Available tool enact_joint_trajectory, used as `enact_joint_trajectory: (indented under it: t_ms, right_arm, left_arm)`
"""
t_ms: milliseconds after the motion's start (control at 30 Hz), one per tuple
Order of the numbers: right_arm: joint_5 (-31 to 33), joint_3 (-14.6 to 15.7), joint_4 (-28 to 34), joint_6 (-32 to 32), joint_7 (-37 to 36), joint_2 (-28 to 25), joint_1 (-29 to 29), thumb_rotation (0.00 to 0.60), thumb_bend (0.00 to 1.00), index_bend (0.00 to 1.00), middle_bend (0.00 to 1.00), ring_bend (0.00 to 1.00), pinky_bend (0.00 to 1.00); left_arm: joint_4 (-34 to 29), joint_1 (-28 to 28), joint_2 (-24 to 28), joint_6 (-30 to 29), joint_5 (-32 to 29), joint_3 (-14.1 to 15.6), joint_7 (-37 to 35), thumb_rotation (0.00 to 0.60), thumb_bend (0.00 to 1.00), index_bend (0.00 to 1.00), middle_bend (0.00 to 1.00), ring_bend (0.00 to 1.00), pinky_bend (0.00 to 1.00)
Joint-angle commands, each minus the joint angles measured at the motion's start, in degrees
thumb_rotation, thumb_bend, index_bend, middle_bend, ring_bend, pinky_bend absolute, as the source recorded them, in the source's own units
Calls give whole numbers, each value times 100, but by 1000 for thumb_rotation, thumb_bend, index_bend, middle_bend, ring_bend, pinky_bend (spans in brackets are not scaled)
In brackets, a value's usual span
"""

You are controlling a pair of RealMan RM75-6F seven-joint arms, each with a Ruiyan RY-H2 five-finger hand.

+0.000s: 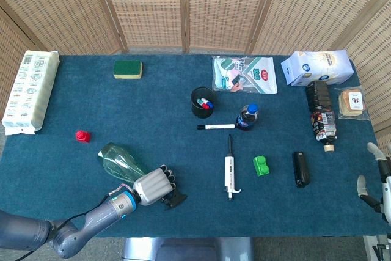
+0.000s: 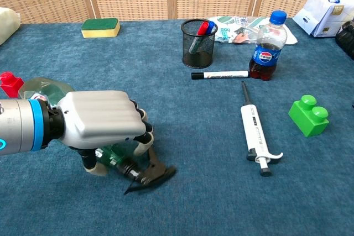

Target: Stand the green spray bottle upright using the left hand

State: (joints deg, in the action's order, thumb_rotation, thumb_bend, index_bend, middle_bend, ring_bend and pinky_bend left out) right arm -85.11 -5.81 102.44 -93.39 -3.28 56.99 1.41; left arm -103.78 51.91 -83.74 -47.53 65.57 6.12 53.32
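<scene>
The green spray bottle (image 1: 120, 160) lies on the blue table cloth at the front left, its wide base (image 2: 45, 88) toward the back left and its black trigger head (image 2: 150, 173) toward the front right. My left hand (image 1: 153, 186) grips it at the neck, fingers curled over the top (image 2: 104, 127) and thumb under it. The neck shows between the thumb and fingers in the chest view. In the chest view the base looks slightly raised and the trigger head is blurred. Only part of my right hand (image 1: 377, 175) shows, at the right edge of the head view, fingers apart and holding nothing.
A small red block (image 2: 10, 83) sits just left of the bottle's base. A white pipette (image 2: 255, 134), green brick (image 2: 308, 115), marker (image 2: 219, 74), cola bottle (image 2: 265, 46) and mesh pen cup (image 2: 198, 42) stand to the right. A green sponge (image 2: 100, 26) lies at the back.
</scene>
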Motion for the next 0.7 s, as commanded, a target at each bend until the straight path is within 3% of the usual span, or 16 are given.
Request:
enact_joint_trajectory:
  t_ms: [33,200,433,600,700]
  right_arm:
    - [-9,-1,-2,-8,-3,5,6,600,559,103,223,48,57]
    - [-16,-7,12,-20,-27,13,19,600,559,102,223,48,57]
    - [-36,-20,66,-13,1,12,13,600,559,102,223,48,57]
    - [-39,-23,91,42,45,30,-16,600,558,102,223,48,57]
    - [-39,-26,100,93,81,46,-48,600,559,103,222,48,57]
  left_arm:
    - [150,-81,-84,-184,337,28,-181,600,261,557,509,423,442]
    - [259,-168,-75,-314,632,56,-400,600,271,627,572,488,548]
    - [259,-372,52,-676,1105,-64,-1114,600,274,618,592,513,523]
    - [149,-635,386,-1191,1388,-391,-2393,600,273,603,590,513,596]
    - [40,-832,604,-1523,1390,-656,-3403,600,272,594,585,513,533]
